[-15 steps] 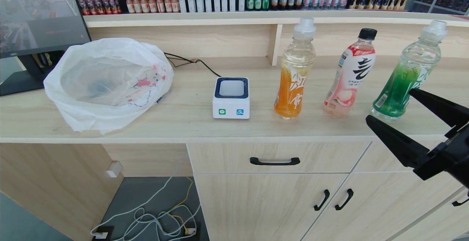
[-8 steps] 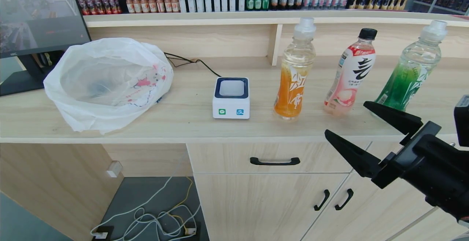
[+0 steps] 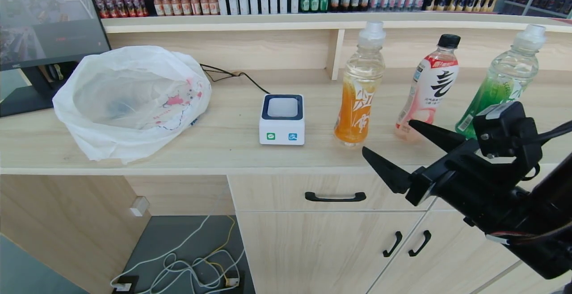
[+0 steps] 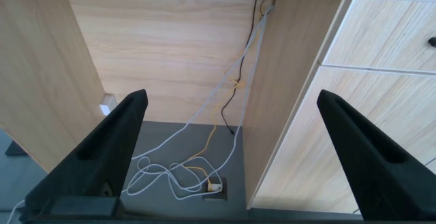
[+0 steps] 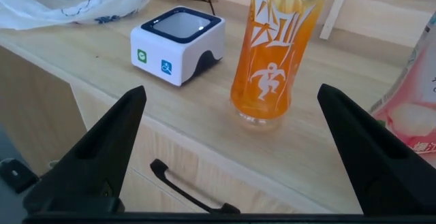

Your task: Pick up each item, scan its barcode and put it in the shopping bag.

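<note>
Head view: the right end effector point(image 3: 388, 136), fingers spread wide, is held at the front edge of the worktop point(image 3: 223, 153), before the orange bottle point(image 3: 357, 102), which stands upright between the scanner point(image 3: 282, 119) and the pink bottle point(image 3: 426, 93). The tall bottle could be toppled, or its pink neighbour clipped, by an off-centre finger. The shopping bag point(image 3: 129, 99) lies open at the left end of the pale wood-grain surface, with stocked drink shelves point(image 3: 268, 1) behind. The left end effector point(image 4: 231, 122) is spread below the worktop.

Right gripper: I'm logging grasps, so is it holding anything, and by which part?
Nothing is held. The right gripper is open and empty, short of the orange bottle. The left gripper is open and empty too.
</note>
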Controlling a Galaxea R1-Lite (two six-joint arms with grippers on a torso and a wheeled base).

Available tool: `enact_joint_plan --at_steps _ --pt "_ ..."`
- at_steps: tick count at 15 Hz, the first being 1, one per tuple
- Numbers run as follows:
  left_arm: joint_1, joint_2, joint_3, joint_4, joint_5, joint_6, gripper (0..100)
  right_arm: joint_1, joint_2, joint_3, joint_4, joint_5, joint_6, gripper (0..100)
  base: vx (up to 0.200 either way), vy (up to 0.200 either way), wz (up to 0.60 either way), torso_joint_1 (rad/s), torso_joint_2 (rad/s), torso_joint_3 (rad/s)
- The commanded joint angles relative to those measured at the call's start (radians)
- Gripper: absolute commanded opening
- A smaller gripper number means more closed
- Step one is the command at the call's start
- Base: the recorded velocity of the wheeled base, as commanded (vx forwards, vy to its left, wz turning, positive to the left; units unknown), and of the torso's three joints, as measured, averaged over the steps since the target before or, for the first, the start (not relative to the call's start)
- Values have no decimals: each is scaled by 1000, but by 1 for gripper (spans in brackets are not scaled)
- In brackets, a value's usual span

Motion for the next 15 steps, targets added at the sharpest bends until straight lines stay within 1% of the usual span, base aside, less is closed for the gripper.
enact_joint_plan --at_steps 1,2,4,7,8,12,15 --pt "0 0 0 0 -1 0 100 5 55 -35 -3 -20 -1 100 0 0 0 0 0 0" --pt "0 0 0 0 -1 0 100 6 73 -58 -6 -25 -1 100 0 0 0 0 0 0" --pt "0 0 0 0 1 0 100 6 99 -103 -6 -97 0 100 0 0 0 0 0 0" --pt "0 0 0 0 -1 0 100 6 108 -111 -6 -140 0 100 0 0 0 0 0 0" --pt "0 0 0 0 -1 0 100 5 120 -124 -6 -152 0 100 0 0 0 0 0 0" --pt "0 0 0 0 -1 0 100 6 220 -253 -5 -187 13 100 0 0 0 0 0 0" --pt "0 0 0 0 -1 0 100 20 242 -270 -6 -193 16 100 0 0 0 0 0 0"
